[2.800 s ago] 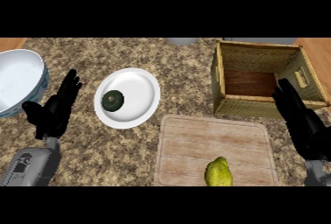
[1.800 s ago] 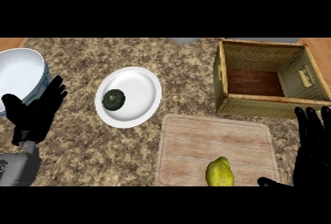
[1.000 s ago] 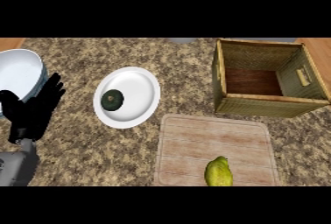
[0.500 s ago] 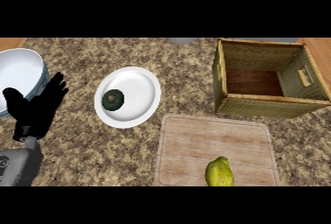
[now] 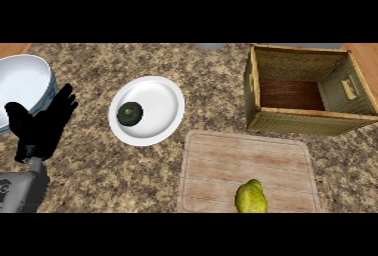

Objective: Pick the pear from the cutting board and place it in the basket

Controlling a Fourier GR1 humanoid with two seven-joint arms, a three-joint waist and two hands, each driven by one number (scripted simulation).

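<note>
Pear point(image 5: 251, 197): lies on the cutting board point(image 5: 247, 160), at its near edge, right of centre, with no hand touching it. The cutting board rests on the countertop point(image 5: 214, 75). Basket point(image 5: 304, 120): stands far right, just beyond the board, open side up. Left hand point(image 5: 40, 127): shows at the left edge, fingers straight and spread apart, holding nothing, well apart from the pear. A white bowl point(image 5: 22, 85) sits just beyond this hand. A white plate point(image 5: 159, 110) carrying a dark round item point(image 5: 131, 113) lies between the left hand and the board.
</note>
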